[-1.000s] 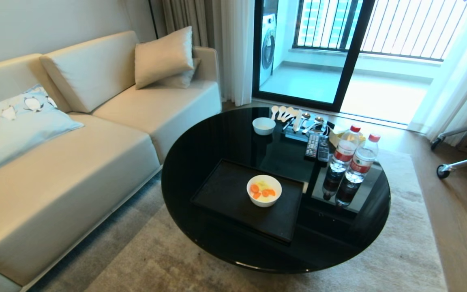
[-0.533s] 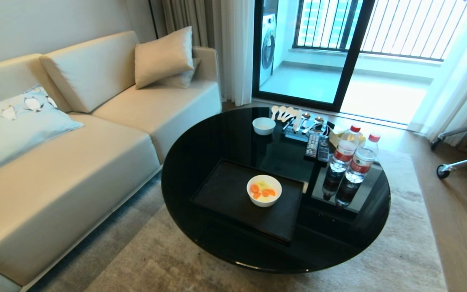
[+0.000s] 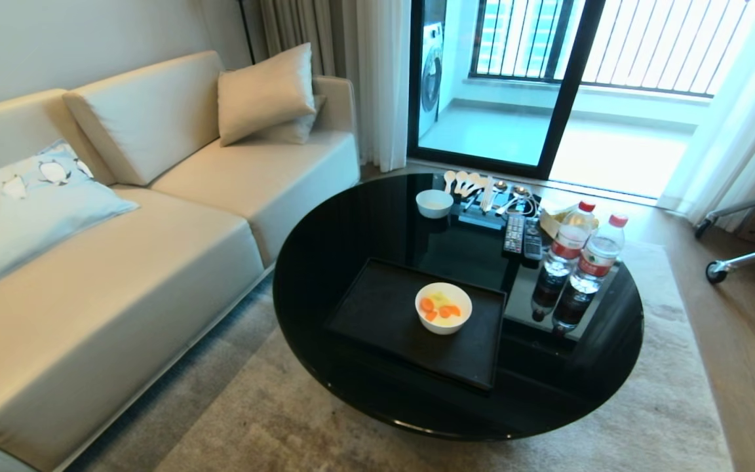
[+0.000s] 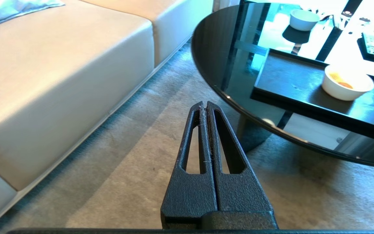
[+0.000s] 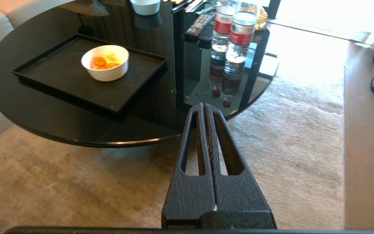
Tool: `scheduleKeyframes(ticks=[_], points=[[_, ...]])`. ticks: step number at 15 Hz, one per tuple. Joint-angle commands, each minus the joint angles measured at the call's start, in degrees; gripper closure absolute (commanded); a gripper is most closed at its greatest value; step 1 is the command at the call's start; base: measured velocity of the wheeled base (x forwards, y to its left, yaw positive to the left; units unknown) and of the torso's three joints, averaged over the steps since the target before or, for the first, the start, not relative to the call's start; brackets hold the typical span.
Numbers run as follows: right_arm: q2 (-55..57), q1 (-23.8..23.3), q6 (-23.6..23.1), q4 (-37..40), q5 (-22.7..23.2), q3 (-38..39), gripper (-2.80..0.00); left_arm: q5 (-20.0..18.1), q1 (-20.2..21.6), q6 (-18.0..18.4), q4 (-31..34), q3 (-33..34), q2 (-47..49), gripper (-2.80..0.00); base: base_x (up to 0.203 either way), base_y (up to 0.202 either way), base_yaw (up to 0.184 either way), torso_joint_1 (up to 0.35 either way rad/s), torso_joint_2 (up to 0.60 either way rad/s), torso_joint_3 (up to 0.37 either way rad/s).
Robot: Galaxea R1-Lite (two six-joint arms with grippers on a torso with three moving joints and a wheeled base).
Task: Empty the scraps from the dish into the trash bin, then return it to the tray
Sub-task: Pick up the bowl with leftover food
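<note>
The dish (image 3: 444, 308), a small white bowl, stands on the matte black tray (image 3: 377, 314) on the round black table (image 3: 325, 262). Orange carrot slices and pale yellow bits, the scraps (image 3: 441, 306), lie inside it. The right wrist view shows the dish (image 5: 105, 62) and the tray (image 5: 60, 70) too; so does the left wrist view, with the dish (image 4: 347, 86) on the tray (image 4: 291, 78). My left gripper (image 4: 204, 104) hangs shut and empty over the carpet, short of the table. My right gripper (image 5: 203, 105) is also shut and empty, at the table's near edge. The trash bin is out of view.
A second white bowl (image 3: 434, 203), spoons (image 3: 476, 187), two remotes (image 3: 523, 237) and two water bottles (image 3: 580, 262) stand on the table's far and right side. A beige sofa (image 3: 122, 262) runs along the left. A wheeled stand's legs (image 3: 738, 262) are at the right.
The whole head view has shifted: table and sofa sit slightly further right in the picture, so the camera has moved. Nothing on the table has changed place.
</note>
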Motion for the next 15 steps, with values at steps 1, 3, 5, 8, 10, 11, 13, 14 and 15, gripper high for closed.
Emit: scheduleKeyframes(ticks=[1,3,5,8,10,11,13,14,15], points=[[0.07,0.07,-0.14,0.0,0.04,0.0,0.0,0.04,0.0,-0.05,-0.08,0.0,-0.02,0.0,0.0,0.189,-0.001,0.002,0.01,0.002],[0.07,0.04,-0.14,0.0,0.04,0.0,0.0,0.04,0.0,-0.05,-0.08,0.0,-0.02,0.0,0.0,0.187,-0.001,0.001,0.0,0.005],[0.07,-0.02,-0.14,0.0,0.04,0.0,0.0,0.04,0.0,-0.05,-0.06,0.0,-0.02,0.0,0.0,0.187,-0.003,0.002,0.0,0.002],[0.07,0.07,-0.22,0.0,0.04,0.0,0.0,0.04,0.0,-0.05,-0.08,0.0,-0.02,0.0,0.0,0.185,-0.004,0.003,0.0,0.002],[0.07,0.01,-0.31,0.0,0.04,0.0,0.0,0.04,0.0,-0.05,-0.08,0.0,-0.02,0.0,0.0,0.116,0.003,0.003,0.0,0.004],[0.07,0.07,-0.31,0.0,0.04,0.0,0.0,0.04,0.0,-0.05,-0.08,0.0,-0.02,0.0,0.0,0.0,0.0,0.0,0.0,0.0],[0.07,0.07,-0.31,0.0,0.04,0.0,0.0,0.04,0.0,-0.05,-0.08,0.0,-0.02,0.0,0.0,0.0,0.0,0.0,0.0,0.0],[0.07,0.0,-0.31,0.0,0.04,0.0,0.0,0.04,0.0,-0.05,-0.08,0.0,-0.02,0.0,0.0,0.0,0.0,0.0,0.0,0.0],[0.07,0.07,-0.31,0.0,0.04,0.0,0.0,0.04,0.0,-0.05,0.01,0.0,-0.02,0.0,0.0,0.0,0.0,0.0,0.0,0.0]])
